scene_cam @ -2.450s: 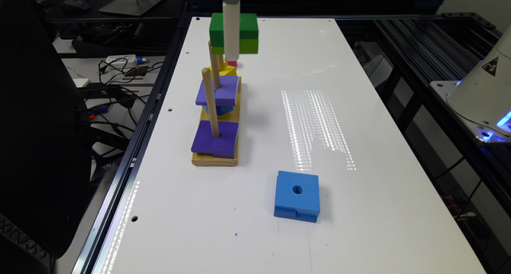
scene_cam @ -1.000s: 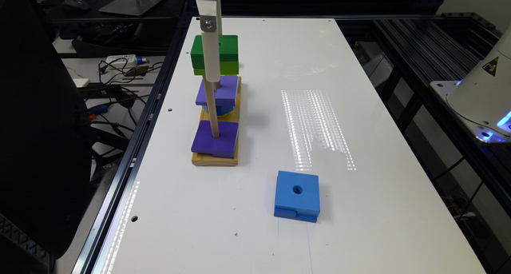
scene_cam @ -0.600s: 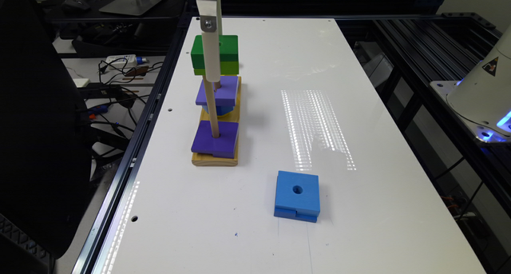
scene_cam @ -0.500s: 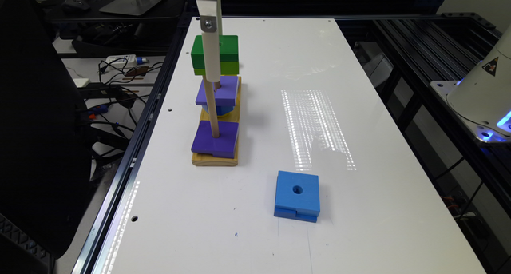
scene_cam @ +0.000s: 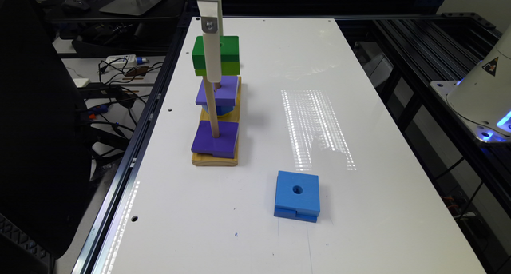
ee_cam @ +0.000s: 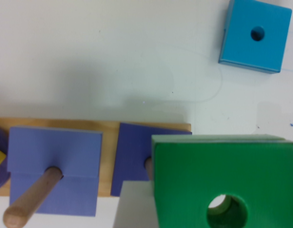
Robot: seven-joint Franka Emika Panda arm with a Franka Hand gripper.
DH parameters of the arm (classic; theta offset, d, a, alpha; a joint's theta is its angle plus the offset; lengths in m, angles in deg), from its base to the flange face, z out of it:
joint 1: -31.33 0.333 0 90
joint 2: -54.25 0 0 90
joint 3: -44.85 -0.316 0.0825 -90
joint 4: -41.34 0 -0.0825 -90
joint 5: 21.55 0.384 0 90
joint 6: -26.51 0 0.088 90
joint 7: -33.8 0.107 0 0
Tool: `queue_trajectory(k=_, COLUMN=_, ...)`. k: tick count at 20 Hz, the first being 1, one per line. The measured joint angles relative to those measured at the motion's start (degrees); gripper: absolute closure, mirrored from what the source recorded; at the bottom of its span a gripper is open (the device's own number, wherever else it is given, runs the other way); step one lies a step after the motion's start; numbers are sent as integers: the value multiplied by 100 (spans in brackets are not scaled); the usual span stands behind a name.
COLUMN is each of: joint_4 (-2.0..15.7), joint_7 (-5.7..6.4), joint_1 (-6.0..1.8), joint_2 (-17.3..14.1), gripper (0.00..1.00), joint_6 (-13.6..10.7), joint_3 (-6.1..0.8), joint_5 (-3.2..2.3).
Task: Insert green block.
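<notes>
Square green block (scene_cam: 216,55), dark green on top, thin lime layer below, round hole in the middle, held up by fingers (scene_cam: 212,50) above the wooden peg board (scene_cam: 215,159).

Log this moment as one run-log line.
phase: insert | green block: held aloft over wooden pegboard | blue block: loose on table | peg entry: not yet

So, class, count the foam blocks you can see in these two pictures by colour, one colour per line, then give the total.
Green square foam block: 1
Purple square foam blocks: 2
Blue square foam block with a centre hole: 1
Total: 4 whole blocks; a blue piece and a yellow piece lie partly hidden on the base, so I left them out.
</notes>
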State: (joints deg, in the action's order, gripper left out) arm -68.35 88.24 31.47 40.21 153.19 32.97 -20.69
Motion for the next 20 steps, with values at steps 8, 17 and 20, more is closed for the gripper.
queue_trajectory(k=8, joint_4=-2, joint_7=-30, joint_1=-45, joint_2=0, gripper=100, joint_6=0, joint_3=4, joint_5=0)
queue_trajectory(k=17, joint_4=-2, joint_7=-38, joint_1=-61, joint_2=0, gripper=100, joint_6=0, joint_3=3, joint_5=0)
queue_trajectory(k=20, joint_4=-2, joint_7=-38, joint_1=-62, joint_2=0, gripper=100, joint_6=0, joint_3=2, joint_5=0)
